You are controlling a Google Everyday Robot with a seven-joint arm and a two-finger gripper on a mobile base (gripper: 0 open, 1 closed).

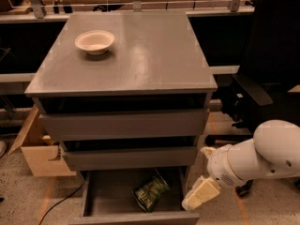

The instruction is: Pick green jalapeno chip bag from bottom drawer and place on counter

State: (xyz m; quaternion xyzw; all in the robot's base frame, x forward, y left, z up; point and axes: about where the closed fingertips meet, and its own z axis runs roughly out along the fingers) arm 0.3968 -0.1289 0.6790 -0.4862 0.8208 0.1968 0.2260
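The green jalapeno chip bag (150,193) lies inside the bottom drawer (108,191), in the drawer's right half, tilted so that one crimped end points toward the drawer's back right corner. It looks light, soft and puffed with air. Its glossy, crinkled skin will likely slip and buckle under a squeeze, and the chips inside would crush if clamped hard. The better hold is probably from above, across the bag's narrow middle or on a crimped end, with gentle pressure. The gripper (200,194) hangs by the drawer's right front corner, apart from the bag; it is spread wide open. The two upper drawers (122,124) stand directly above the drawer's back part, so the reach probably has to come from the drawer's front. High above the drawer, the bench (154,55) carries a bowl (94,41), over the drawer's left side
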